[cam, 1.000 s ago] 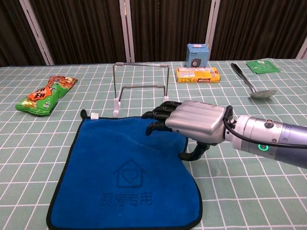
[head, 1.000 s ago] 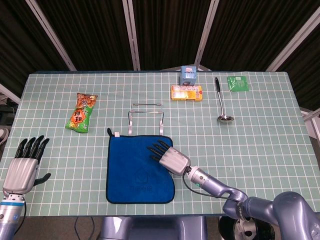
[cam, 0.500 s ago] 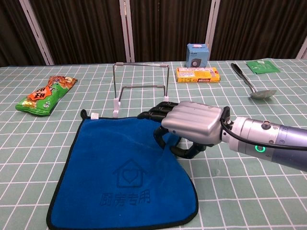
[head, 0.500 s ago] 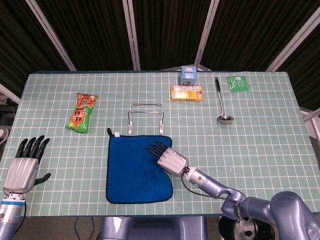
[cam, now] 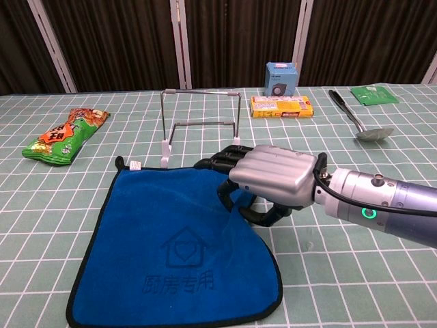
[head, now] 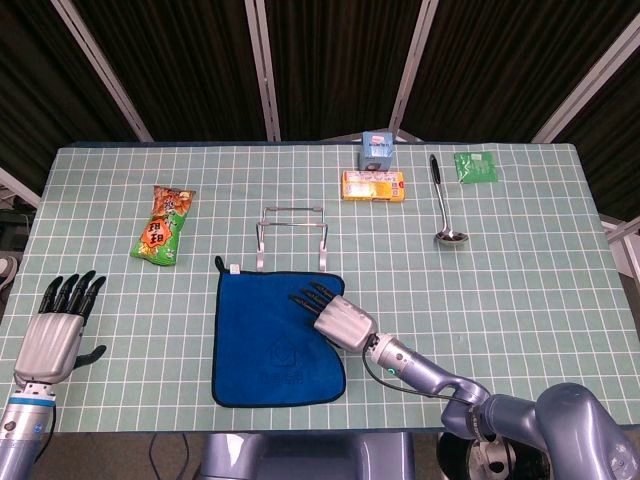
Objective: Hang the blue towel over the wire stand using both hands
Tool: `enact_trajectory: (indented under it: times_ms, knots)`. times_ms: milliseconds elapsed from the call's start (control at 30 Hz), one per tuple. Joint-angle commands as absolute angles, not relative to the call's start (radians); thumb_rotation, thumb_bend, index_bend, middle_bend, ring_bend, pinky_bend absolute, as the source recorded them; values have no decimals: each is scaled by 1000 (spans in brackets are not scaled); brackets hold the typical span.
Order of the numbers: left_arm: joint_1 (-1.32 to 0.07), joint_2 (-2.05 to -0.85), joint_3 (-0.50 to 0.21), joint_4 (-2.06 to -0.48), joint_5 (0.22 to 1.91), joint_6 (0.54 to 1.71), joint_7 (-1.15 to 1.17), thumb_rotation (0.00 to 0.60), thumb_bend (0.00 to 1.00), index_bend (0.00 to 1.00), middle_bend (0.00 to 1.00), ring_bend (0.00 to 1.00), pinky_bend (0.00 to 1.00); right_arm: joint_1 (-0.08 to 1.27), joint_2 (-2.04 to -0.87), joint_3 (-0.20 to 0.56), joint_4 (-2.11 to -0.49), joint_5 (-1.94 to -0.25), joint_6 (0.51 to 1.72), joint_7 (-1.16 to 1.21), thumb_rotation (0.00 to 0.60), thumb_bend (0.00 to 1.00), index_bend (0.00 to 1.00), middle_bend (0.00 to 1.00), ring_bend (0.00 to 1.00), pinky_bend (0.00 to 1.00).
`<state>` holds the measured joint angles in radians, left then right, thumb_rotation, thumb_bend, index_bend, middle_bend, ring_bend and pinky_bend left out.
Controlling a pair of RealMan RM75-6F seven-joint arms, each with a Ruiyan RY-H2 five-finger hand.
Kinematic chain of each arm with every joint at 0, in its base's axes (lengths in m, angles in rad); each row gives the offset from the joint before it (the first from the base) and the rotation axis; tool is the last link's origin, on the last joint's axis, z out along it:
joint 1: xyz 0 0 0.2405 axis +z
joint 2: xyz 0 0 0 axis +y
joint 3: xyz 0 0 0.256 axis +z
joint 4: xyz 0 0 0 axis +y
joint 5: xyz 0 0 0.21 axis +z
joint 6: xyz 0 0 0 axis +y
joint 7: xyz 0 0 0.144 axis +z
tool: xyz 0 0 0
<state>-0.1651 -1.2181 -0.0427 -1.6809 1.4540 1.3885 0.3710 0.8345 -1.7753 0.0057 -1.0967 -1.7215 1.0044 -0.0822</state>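
Observation:
The blue towel lies flat on the green grid mat at the table's front, a house logo printed on it. Just behind its far edge stands the wire stand, upright and bare. My right hand lies on the towel's right edge near the far right corner. Its fingers reach over the cloth and its thumb curls under the edge, pinching it. My left hand hovers at the table's front left, fingers spread, holding nothing, well left of the towel.
A green snack bag lies at the left. At the back are a yellow box, a small blue box, a metal ladle and a green packet.
My right hand's thumb has hooked under the towel's right edge, and that edge has drawn in to the left. My left hand has crept slightly forward.

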Motion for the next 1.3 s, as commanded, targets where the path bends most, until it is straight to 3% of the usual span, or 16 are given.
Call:
enact_trajectory:
  times_ms: [33,133,267,467,767,1300]
  knots:
    - [-204,-1244,-47,-1641,1471,1344,377,600,0,0,0,0,0,836,-1775,6,-1095,-1722,1008,-78,600,601,601,2,0,0]
    - [-260,-1279,-48,-1586,1505,1276,352,600,0,47,0,0,0,839,-1773,7,-1096,-1720,1010,-78,600,601,602,4,0,0]
    - [-370,-1347,-46,-1449,1631,1205,227,600,0,199,0,0,0,843,-1765,10,-1105,-1716,1008,-82,600,600,602,5,0,0]
    - [-495,-1433,-27,-1296,1740,1121,120,600,50,303,0,0,0,848,-1754,16,-1126,-1705,1000,-96,600,600,603,5,0,0]
    - [-578,-1534,15,-1129,1837,1116,112,600,72,349,0,0,0,852,-1734,28,-1160,-1686,990,-135,600,601,605,5,0,0]
    - [-603,-1618,56,-1054,1820,1099,75,600,76,351,0,0,0,847,-1726,23,-1172,-1674,995,-143,600,601,605,5,0,0]
